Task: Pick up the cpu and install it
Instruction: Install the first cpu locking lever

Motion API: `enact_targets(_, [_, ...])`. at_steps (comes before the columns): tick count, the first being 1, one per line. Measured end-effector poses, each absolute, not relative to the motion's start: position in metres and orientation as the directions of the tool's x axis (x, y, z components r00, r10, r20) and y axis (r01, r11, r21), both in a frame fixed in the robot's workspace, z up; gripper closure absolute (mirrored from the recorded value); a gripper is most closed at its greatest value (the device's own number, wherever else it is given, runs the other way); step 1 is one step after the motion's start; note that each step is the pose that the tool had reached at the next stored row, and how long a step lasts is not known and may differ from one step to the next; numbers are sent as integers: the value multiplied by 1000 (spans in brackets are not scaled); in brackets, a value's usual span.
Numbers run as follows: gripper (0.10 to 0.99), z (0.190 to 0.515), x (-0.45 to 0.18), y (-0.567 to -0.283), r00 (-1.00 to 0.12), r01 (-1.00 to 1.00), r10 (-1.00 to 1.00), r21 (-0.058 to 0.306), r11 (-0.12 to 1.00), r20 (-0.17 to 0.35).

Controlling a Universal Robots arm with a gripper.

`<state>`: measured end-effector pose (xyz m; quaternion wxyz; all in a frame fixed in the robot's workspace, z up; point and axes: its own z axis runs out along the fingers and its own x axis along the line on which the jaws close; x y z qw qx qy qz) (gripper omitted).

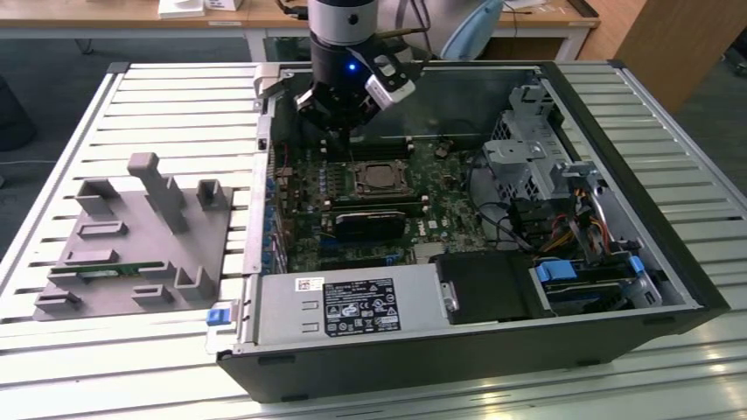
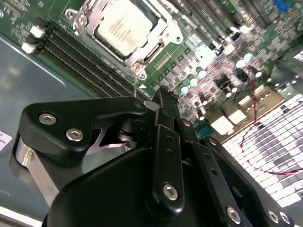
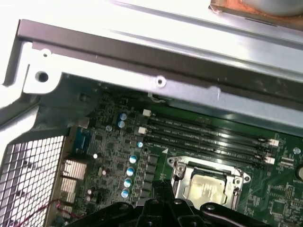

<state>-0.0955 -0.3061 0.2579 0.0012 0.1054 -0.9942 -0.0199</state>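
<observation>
Sitting flat in the motherboard socket (image 2: 124, 29), the cpu (image 2: 122, 26) shows its silver top, apparently seated already, w/ memory slots (image 3: 208, 135) beside it. Gripper (image 1: 338, 112) hangs just above the board inside the open PC case (image 1: 653, 219), arm pointing straight down. Jaws look drawn together, holding nothing.
</observation>
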Motion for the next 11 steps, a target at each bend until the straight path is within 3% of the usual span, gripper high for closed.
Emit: enact_targets(11, [980, 255, -96, -299, -978, -209, -210, 47, 977, -3])
